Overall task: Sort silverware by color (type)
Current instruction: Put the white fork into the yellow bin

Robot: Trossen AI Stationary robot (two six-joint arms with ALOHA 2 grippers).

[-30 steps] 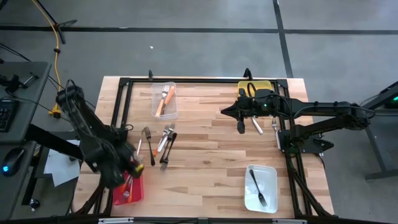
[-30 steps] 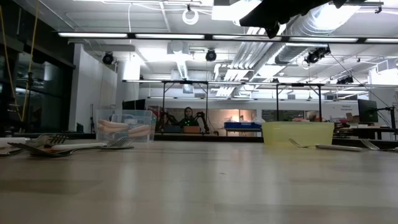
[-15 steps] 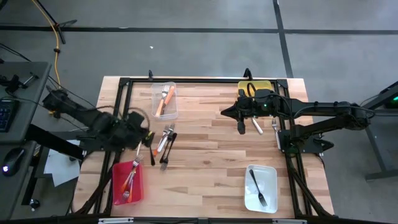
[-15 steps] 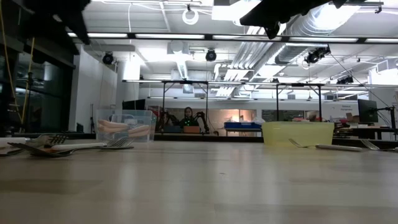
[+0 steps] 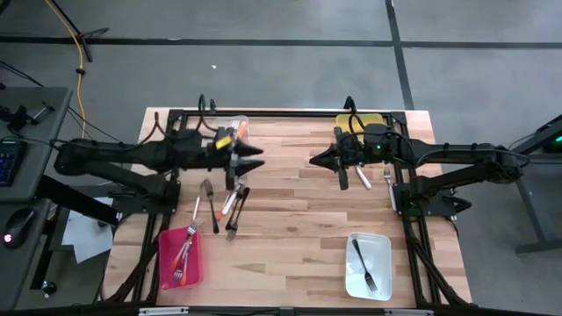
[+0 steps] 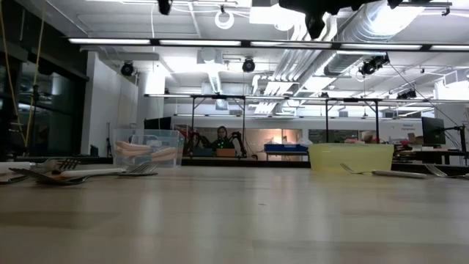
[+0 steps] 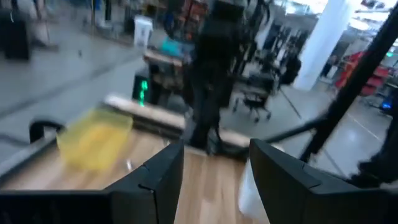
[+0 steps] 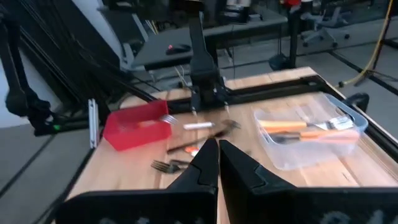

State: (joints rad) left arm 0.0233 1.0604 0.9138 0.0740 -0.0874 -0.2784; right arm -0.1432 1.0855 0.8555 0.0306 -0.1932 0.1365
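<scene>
Silverware (image 5: pixel 230 200) lies in a loose cluster on the wooden surface (image 5: pixel 290 237) in the high view, just in front of the left tool (image 5: pixel 255 158), which hangs over the clear bin (image 5: pixel 233 140) with orange-handled pieces inside. A red bin (image 5: pixel 181 258) near the left front corner holds red-handled forks, a white bin (image 5: pixel 368 265) at the right front holds one dark fork, and a yellow bin (image 5: pixel 358 121) sits at the far right. The right tool (image 5: pixel 341 182) hovers beside two loose utensils.

Low view: forks (image 6: pixel 66 171) rest flat at the left, the clear bin (image 6: pixel 147 149) and yellow bin (image 6: pixel 350 158) behind.

Left wrist view: the tool's fingers (image 7: pixel 163 169) stand apart, nothing between them.

Right wrist view: the tool's fingers (image 8: pixel 205 163) are pressed together, empty.
</scene>
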